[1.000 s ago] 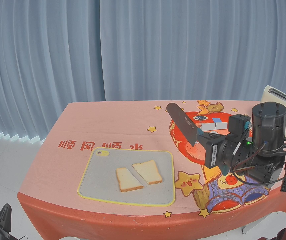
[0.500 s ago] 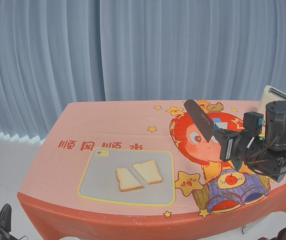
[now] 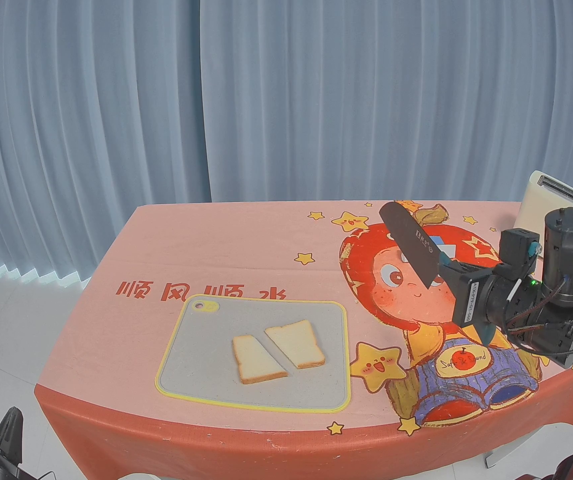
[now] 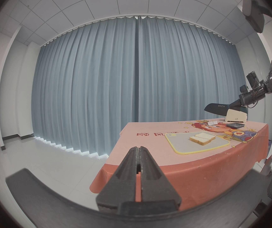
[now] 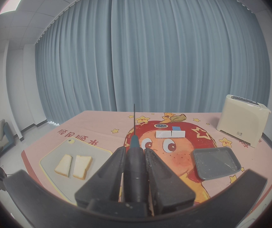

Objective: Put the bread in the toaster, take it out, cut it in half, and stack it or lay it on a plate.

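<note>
Two bread halves [image 3: 258, 360] [image 3: 295, 343] lie side by side on the grey, yellow-rimmed cutting board [image 3: 193, 355]. My right gripper [image 3: 452, 276] is shut on the handle of a dark knife [image 3: 412, 241], held in the air over the right part of the table with the blade pointing up and left. From the right wrist, the knife handle [image 5: 135, 168] sits between the fingers [image 5: 110, 171], and the bread halves [image 5: 63, 165] lie well off to one side. The cream toaster [image 3: 553, 205] stands at the far right. My left gripper [image 4: 138, 171] is shut and empty, low beyond the table's left end.
A dark grey tray [image 5: 215, 162] lies on the cloth in front of the toaster [image 5: 243, 119]. A small white block with a blue piece [image 5: 170, 134] sits near the table's middle back. The table edge runs close in front of the cutting board.
My right arm has carried the knife to the right and back, farther from the cutting board. The bread halves have stayed put.
</note>
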Motion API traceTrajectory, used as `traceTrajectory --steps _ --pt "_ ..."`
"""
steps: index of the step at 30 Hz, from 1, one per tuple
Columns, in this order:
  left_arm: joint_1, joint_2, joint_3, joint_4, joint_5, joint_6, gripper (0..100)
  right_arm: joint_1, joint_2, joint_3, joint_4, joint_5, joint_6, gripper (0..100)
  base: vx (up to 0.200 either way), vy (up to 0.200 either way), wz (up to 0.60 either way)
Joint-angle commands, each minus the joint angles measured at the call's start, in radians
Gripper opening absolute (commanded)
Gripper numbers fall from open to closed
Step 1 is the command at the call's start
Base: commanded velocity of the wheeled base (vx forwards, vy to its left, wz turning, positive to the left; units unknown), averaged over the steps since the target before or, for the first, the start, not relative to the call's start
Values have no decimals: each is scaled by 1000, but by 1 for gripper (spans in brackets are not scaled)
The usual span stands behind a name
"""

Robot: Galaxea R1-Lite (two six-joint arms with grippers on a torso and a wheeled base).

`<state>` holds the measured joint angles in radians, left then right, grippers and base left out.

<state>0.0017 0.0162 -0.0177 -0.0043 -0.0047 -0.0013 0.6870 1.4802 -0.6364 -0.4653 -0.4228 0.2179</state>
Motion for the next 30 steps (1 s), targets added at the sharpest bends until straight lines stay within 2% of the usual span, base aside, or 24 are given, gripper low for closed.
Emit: traceTrajectory --steps 1,30 --pt "0 -12 18 0 0 0 0 -11 -21 23 1 -1 -2 0 0 0 0" --pt "1 -13 18 0 0 0 0 -139 -31 9 1 12 -22 0 0 0 0"
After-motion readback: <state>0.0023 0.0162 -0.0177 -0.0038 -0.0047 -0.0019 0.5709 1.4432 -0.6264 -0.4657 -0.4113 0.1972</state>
